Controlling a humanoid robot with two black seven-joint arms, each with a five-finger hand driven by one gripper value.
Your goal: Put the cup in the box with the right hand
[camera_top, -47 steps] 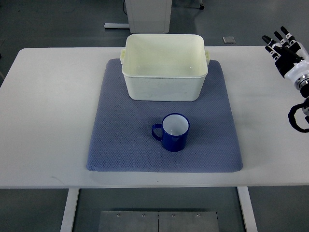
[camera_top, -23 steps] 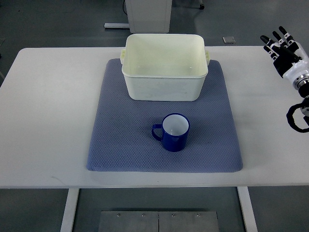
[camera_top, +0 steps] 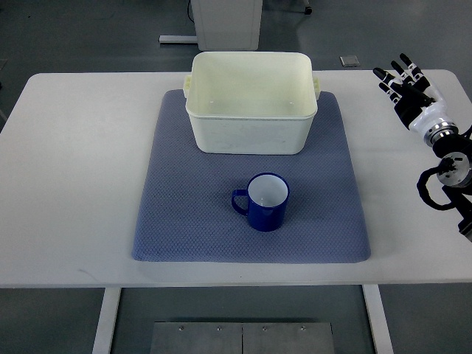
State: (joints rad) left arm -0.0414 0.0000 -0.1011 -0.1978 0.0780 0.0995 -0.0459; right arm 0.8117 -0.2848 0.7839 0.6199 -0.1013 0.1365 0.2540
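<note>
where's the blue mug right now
The blue mug stands upright on the blue-grey mat, centre of the top view, just in front of the cream box, handle pointing to the picture's left.

The mat (camera_top: 192,221) is free around the cup (camera_top: 265,201). Only the box (camera_top: 251,99) stands on its far side; the table (camera_top: 74,184) right of the mat is bare.

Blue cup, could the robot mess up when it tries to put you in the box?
Maybe. The blue cup has its handle pointing left, away from the right hand, so the open fingers would have to grip the round body, which might slip. The box stands right behind the cup, and its tall wall could catch the cup if it isn't lifted high enough. The mat might also bunch up.
</note>
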